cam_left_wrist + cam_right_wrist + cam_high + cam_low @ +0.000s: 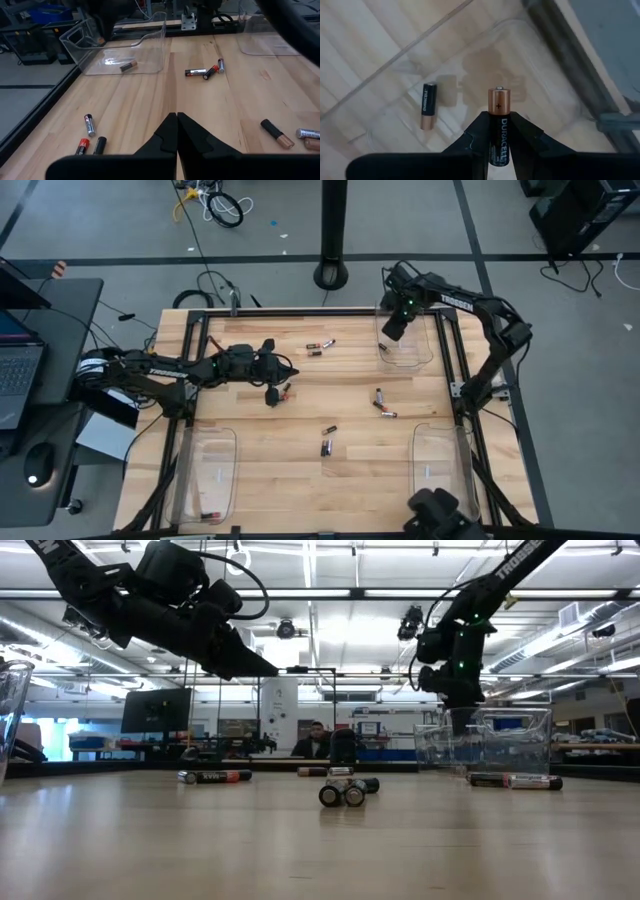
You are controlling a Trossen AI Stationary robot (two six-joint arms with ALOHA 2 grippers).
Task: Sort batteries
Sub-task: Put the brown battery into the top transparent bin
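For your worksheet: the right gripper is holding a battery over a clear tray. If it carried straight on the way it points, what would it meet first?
Probably the clear tray floor: the right gripper, shut on a copper-topped battery, points down into it. A second battery lies off to the side, likely missed.

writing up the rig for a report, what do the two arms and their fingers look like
Both arms are dark, jointed, black all over. The right arm carries white TROSSEN lettering and a small green light near its wrist. The left arm bears similar pale lettering. Each ends in two flat, black, wedge-shaped fingers that taper toward the tips.

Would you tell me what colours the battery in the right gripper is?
Black with a copper top, clearest in the right wrist view: battery, right gripper.
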